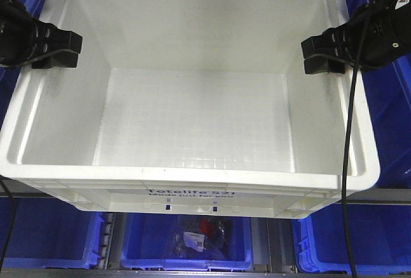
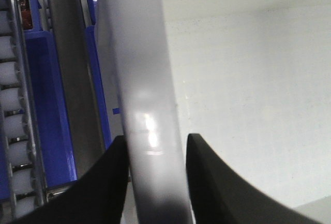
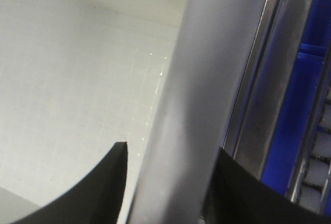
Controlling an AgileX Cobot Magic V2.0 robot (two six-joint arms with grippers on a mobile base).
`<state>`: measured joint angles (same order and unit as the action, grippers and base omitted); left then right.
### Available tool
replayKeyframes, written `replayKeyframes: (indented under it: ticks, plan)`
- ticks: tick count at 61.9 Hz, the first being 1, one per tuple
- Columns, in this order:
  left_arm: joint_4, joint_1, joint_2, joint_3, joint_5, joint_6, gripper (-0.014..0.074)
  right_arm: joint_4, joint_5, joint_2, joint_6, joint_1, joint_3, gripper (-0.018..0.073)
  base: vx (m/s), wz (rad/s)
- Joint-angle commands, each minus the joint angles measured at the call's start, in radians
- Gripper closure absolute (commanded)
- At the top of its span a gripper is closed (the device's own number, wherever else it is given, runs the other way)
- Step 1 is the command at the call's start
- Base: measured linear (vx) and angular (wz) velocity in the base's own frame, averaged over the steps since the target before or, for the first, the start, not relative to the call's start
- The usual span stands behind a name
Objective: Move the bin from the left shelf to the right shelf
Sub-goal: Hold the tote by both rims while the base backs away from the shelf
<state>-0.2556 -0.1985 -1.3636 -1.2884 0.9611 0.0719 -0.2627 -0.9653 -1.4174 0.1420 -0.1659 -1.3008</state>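
The white bin (image 1: 192, 176), empty inside, fills the front view, with black print on its front wall. My left gripper (image 1: 56, 52) straddles the bin's left rim and my right gripper (image 1: 324, 52) straddles the right rim. In the left wrist view the rim (image 2: 139, 79) runs between the two black fingers of the left gripper (image 2: 155, 146), one outside and one inside the wall. The right wrist view shows the same hold: the rim (image 3: 207, 69) passes between the fingers of the right gripper (image 3: 173, 154). Both are shut on the bin.
Blue bins (image 1: 186, 252) sit on the shelf level below, the middle one holding packaged items. More blue bins (image 1: 392, 124) flank the right side. A metal shelf rail (image 1: 385, 196) runs under the bin. Conveyor rollers (image 2: 10, 105) line the left.
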Motion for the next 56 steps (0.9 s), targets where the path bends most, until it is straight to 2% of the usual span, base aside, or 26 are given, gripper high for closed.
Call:
replayKeyframes:
  ticks: [1, 56]
  plan:
    - [-0.042, -0.005, 0.052, -0.040, -0.072, 0.046, 0.0601, 0.020, 0.086, 0.041, 0.010, 0.008, -0.039, 0.0564, -0.05, -0.14]
    - [-0.042, -0.005, 0.052, -0.040, -0.072, 0.046, 0.0601, 0.020, 0.086, 0.041, 0.010, 0.008, -0.039, 0.0564, -0.07, -0.08]
